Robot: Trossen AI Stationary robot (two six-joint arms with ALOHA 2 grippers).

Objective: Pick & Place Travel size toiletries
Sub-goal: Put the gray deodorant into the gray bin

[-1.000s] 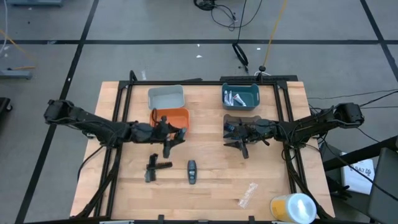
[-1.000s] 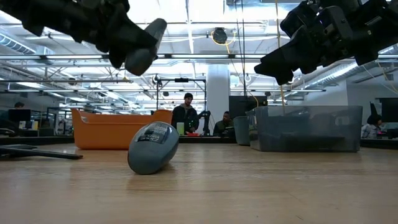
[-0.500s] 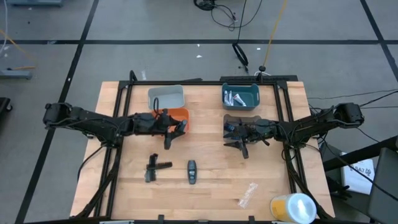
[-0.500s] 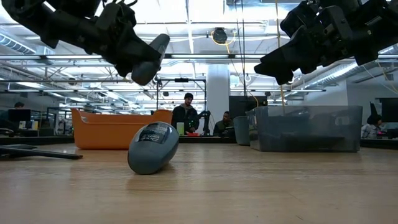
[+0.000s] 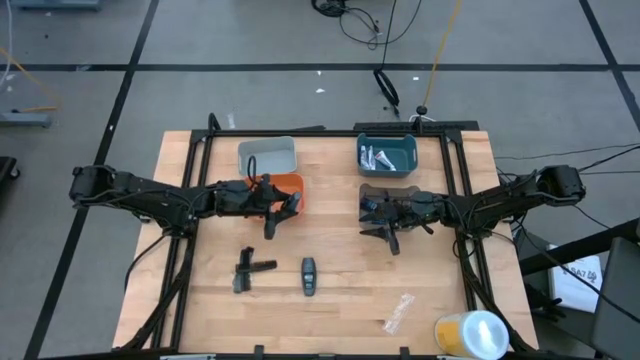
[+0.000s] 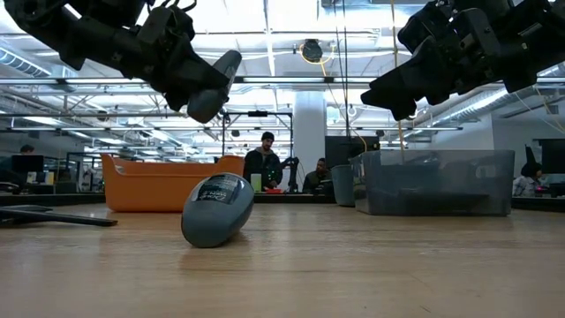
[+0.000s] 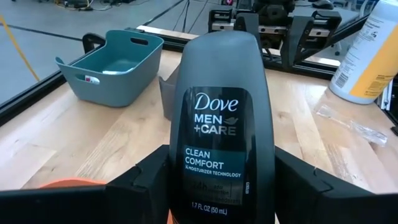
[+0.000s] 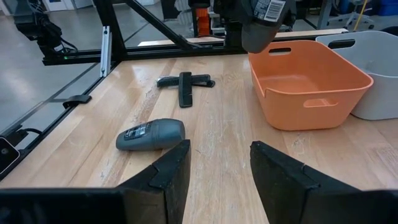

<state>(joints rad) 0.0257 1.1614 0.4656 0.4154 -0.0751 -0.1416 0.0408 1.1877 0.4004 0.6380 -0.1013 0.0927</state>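
The left gripper (image 5: pixel 272 212) is clenched on a dark grey bottle (image 7: pixel 222 127), which is held above the table at the front edge of the orange bin (image 5: pixel 280 186); in the left wrist view the bottle is seen upright between the two dark fingers (image 7: pixel 146 182), its label reading Dove Men+Care. In the low view the held bottle (image 6: pixel 212 84) is seen tilted, well clear of the tabletop. A second dark grey oval bottle (image 5: pixel 309 276) is laid on its side on the wooden table (image 5: pixel 340 240), in front of the orange bin, and two thin black stick-shaped pieces (image 5: pixel 248 270) are crossed just beside it, also in front of the bin. A grey bin (image 5: pixel 267 156) is set behind the orange bin and touches it. The right gripper (image 5: pixel 383 230) is held well to the right of the orange bin, over a dark see-through bin, with its jaws parted and nothing between them. A teal bin (image 5: pixel 387 155) holding silvery-white tubes (image 5: pixel 376 156) is placed beyond that gripper.
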